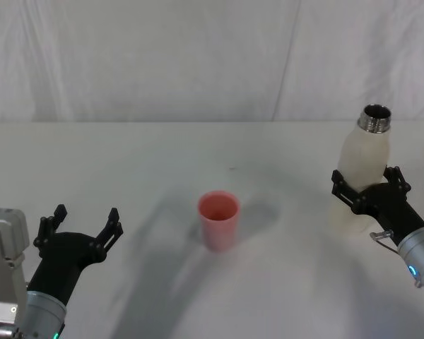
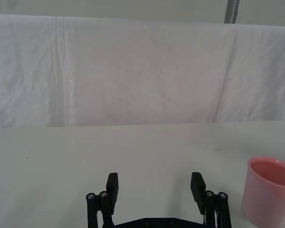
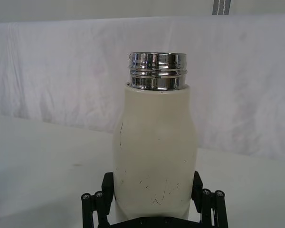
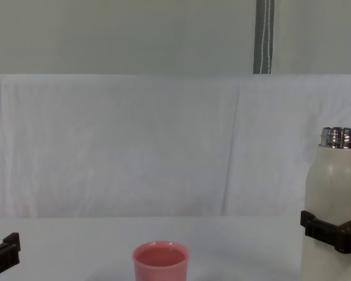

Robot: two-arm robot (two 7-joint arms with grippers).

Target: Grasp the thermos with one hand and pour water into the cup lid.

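A white worktop (image 1: 127, 162) runs across the whole scene, with a white cloth backdrop (image 1: 198, 56) hanging behind its far edge. There is one of each.

One thermos (image 1: 364, 159) stands upright on the robot's right side of the worktop, cream-white, its silver threaded neck bare and open at the top. In the right wrist view its body shows fine dark scratches low down. It is much taller than anything else here.

Two hands are in sight. The right hand (image 1: 369, 188) is at the thermos: one black finger lies on each side of the lower body, so the bottle sits between the open fingers but is not clasped there, with the neck rising well above them. The chest view shows the same black finger band across the bottle below its middle. The left hand (image 1: 85, 224) hovers low over the robot's left side of the worktop, its fingers spread apart and holding nothing.

One cup lid (image 1: 218, 219), salmon-pink, stands upright near the middle of the worktop, between the two hands and well apart from the thermos. Whether it holds water cannot be told.
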